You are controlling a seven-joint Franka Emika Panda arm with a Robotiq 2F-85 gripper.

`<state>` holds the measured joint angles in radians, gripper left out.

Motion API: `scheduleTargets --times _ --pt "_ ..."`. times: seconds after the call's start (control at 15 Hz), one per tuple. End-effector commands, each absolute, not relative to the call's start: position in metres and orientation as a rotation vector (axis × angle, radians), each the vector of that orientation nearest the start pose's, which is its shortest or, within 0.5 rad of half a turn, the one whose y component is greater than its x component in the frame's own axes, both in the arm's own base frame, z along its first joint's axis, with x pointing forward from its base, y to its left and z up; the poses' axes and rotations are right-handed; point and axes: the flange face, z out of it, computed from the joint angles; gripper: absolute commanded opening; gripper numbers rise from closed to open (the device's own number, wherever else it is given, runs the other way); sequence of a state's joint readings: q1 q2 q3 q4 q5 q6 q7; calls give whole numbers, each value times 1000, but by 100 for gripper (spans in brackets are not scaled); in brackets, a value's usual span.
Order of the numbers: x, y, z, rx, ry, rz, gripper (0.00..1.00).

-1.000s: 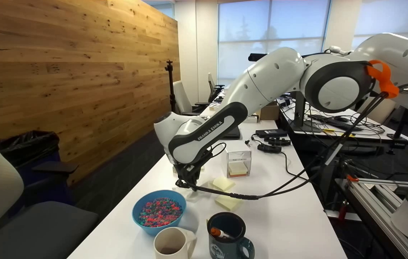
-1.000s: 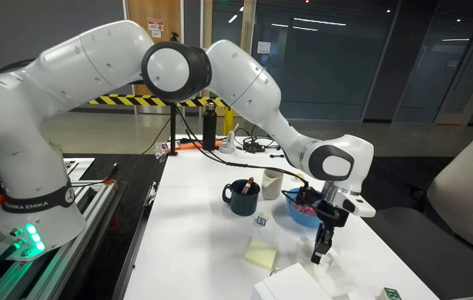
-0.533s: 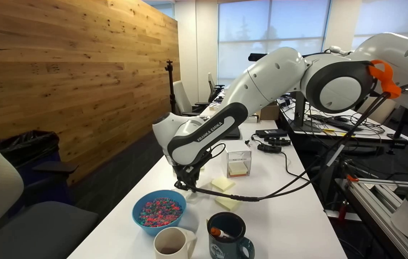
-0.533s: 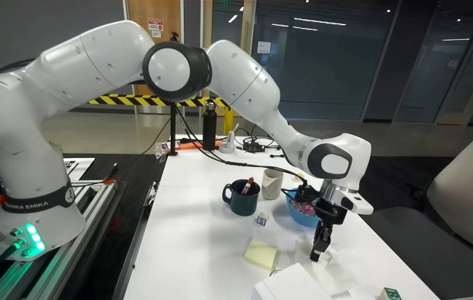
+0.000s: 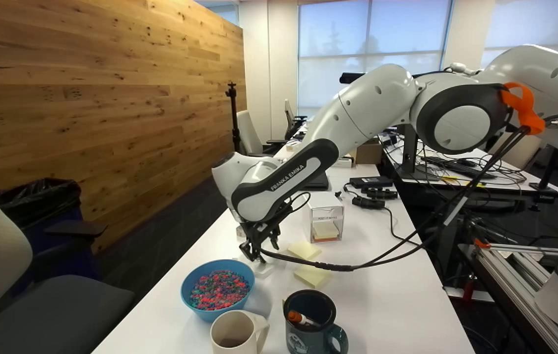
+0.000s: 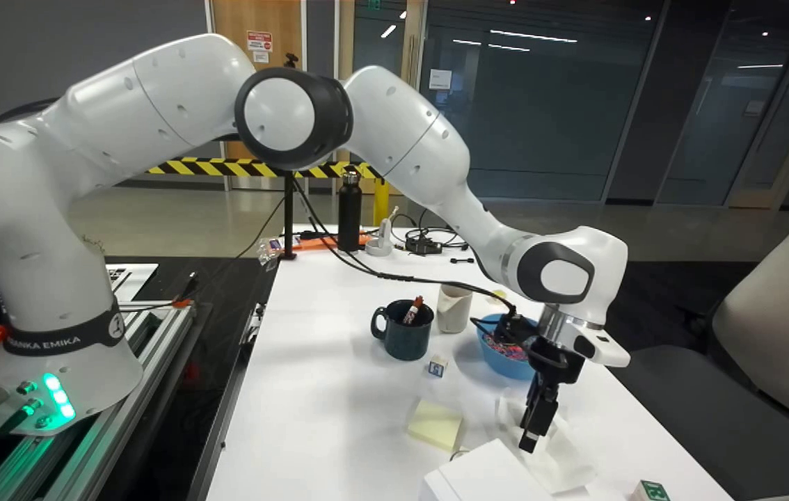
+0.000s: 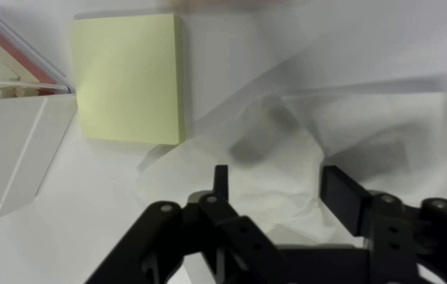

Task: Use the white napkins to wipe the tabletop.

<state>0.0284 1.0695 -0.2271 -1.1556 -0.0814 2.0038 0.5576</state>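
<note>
Thin, rumpled white napkins [image 7: 278,197] lie loosely on the white tabletop [image 6: 339,417], creased and partly overlapping. My gripper [image 7: 274,167] points down over them, its two black fingers spread apart with nothing gripped; napkin shows through the gap. In an exterior view the fingertips of my gripper [image 6: 528,444] are at or just above the napkins [image 6: 565,459]; whether they touch is hard to tell. From across the table, my gripper [image 5: 265,253] is seen with parted fingers beyond the blue bowl, a bit of napkin [image 5: 263,269] beneath it.
A yellow note pad [image 7: 125,79] sits beside the napkins, near a clear-fronted note box [image 5: 325,221]. The blue bowl [image 5: 188,300] of beads, a cream mug [image 5: 232,334] and a dark mug [image 5: 308,314] stand close by. Letter blocks [image 6: 437,366] lie on the table.
My gripper has gone from shut to open, leaving the napkins lying on the table. It shifted slightly one way, then back, with the napkins moving a little too.
</note>
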Motion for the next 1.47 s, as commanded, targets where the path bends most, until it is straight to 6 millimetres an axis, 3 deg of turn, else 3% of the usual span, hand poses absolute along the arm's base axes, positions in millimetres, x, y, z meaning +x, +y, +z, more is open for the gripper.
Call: scheduleTargets --times 0.0,0.13,0.93,1.4 --pt "730 -112 140 -3268 1094 264 96" --pt "730 -113 145 -3276 1102 256 100" --pt "730 -97 178 -3291 1335 244 100" --pt "731 -80 197 -3372 1162 301 100"
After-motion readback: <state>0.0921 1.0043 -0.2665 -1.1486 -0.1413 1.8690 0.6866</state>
